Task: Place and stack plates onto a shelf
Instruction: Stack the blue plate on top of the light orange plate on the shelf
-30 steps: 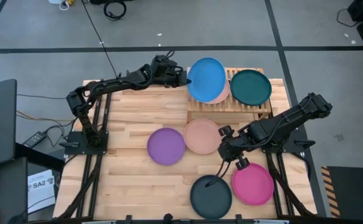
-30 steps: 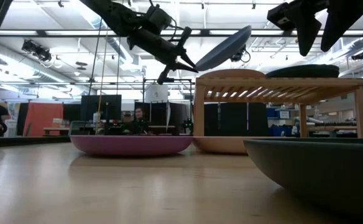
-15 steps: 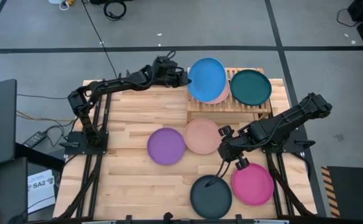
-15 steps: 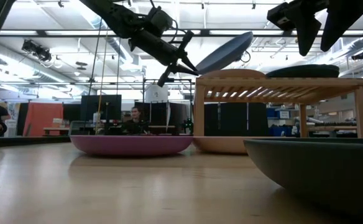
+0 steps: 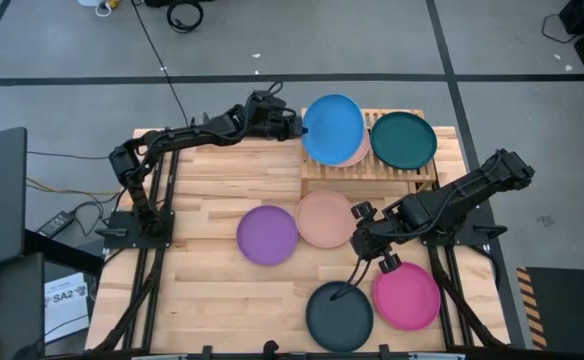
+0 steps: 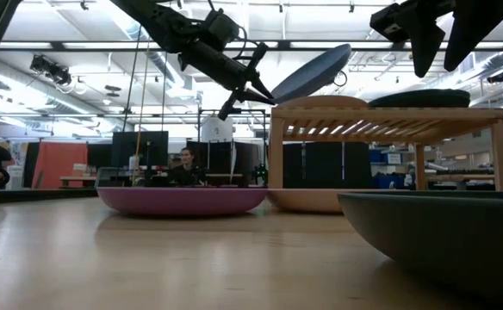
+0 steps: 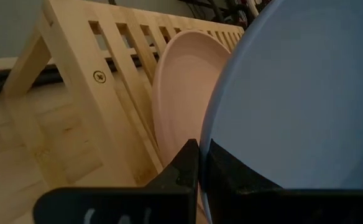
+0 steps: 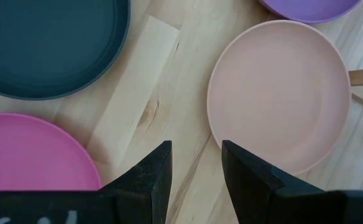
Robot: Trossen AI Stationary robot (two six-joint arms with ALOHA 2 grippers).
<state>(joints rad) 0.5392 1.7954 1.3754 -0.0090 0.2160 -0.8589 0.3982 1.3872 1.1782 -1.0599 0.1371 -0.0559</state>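
Note:
My left gripper (image 5: 298, 127) is shut on a blue plate (image 5: 333, 128) over the left half of the light-wood shelf (image 5: 372, 176). Under it a peach plate (image 7: 181, 93) lies flat on the slats. A dark teal plate (image 5: 403, 139) lies on the shelf's right half. My right gripper (image 5: 360, 238) is open and hovers above the table between a second peach plate (image 5: 325, 218), a black plate (image 5: 339, 315) and a magenta plate (image 5: 407, 295). A purple plate (image 5: 268, 234) rests on the table to the left. My left gripper pinches the blue plate's rim (image 7: 207, 148) on the side toward the table's left, one finger (image 7: 188, 163) under it and one on top. The fingers come from the table's left, slanting down. The plate (image 6: 313, 73) is tilted, its free rim raised above the shelf's peach plate.
The shelf (image 6: 389, 120) stands at the table's far right on legs, open beneath. The four plates on the table crowd the middle and near right. Bare planks (image 5: 212, 180) lie on the left side. People and desks show in the room behind.
My left gripper has eased slightly down toward the shelf with the blue plate, whose raised rim has sunk a little. The right arm has kept still.

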